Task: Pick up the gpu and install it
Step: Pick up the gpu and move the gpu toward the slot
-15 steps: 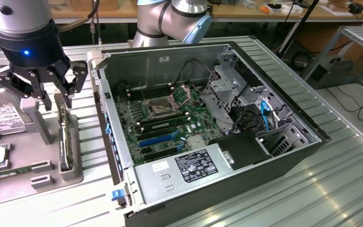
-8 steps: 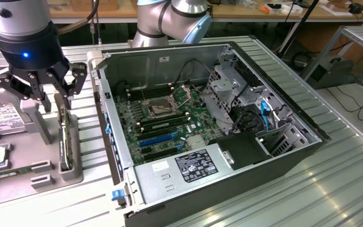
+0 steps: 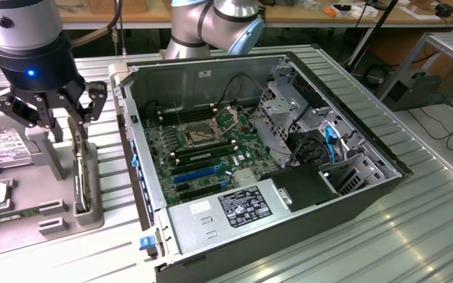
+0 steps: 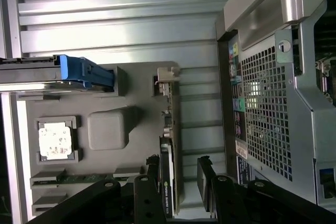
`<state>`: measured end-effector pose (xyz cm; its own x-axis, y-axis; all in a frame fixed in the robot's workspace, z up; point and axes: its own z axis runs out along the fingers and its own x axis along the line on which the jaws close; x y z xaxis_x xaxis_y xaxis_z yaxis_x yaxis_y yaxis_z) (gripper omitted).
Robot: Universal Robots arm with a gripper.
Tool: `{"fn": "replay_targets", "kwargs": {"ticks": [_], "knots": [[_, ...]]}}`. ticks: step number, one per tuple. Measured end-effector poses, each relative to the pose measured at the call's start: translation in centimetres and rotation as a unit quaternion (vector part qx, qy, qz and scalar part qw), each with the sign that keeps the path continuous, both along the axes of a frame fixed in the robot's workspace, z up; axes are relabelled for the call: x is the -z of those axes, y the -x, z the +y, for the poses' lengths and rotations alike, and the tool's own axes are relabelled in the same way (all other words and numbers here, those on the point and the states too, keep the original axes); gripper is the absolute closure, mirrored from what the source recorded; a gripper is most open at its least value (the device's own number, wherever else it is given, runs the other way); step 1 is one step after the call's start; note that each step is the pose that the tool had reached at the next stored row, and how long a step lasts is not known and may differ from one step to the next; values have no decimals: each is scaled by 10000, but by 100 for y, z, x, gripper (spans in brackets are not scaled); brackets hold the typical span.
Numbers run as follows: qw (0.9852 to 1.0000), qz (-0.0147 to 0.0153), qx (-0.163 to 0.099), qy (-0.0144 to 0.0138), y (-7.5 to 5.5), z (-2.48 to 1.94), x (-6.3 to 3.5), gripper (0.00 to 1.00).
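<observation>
Ribbed grey bench [image 3: 415,224], parts tray [image 3: 18,171] by open PC case [image 3: 187,82]: your gripper [image 4: 178,182] has jaws wide apart, gpu [image 4: 168,145] on edge just below the gap, long axis running along it.

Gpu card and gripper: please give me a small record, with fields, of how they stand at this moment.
gripper: black two-finger gripper, open
card: thin dark gpu card with silver bracket, on edge in a slot of the grey parts tray
relation: one finger on each side of the card, not closed on it
computer: open black tower case, on its side, at the exterior view's right of the tray
task state: card not yet lifted
</observation>
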<state>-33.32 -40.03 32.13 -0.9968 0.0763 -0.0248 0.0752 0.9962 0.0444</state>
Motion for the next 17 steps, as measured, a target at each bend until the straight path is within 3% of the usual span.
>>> {"fn": "replay_targets", "kwargs": {"ticks": [17], "knots": [[10000,-1,0,0,63,-9,122,58]]}}
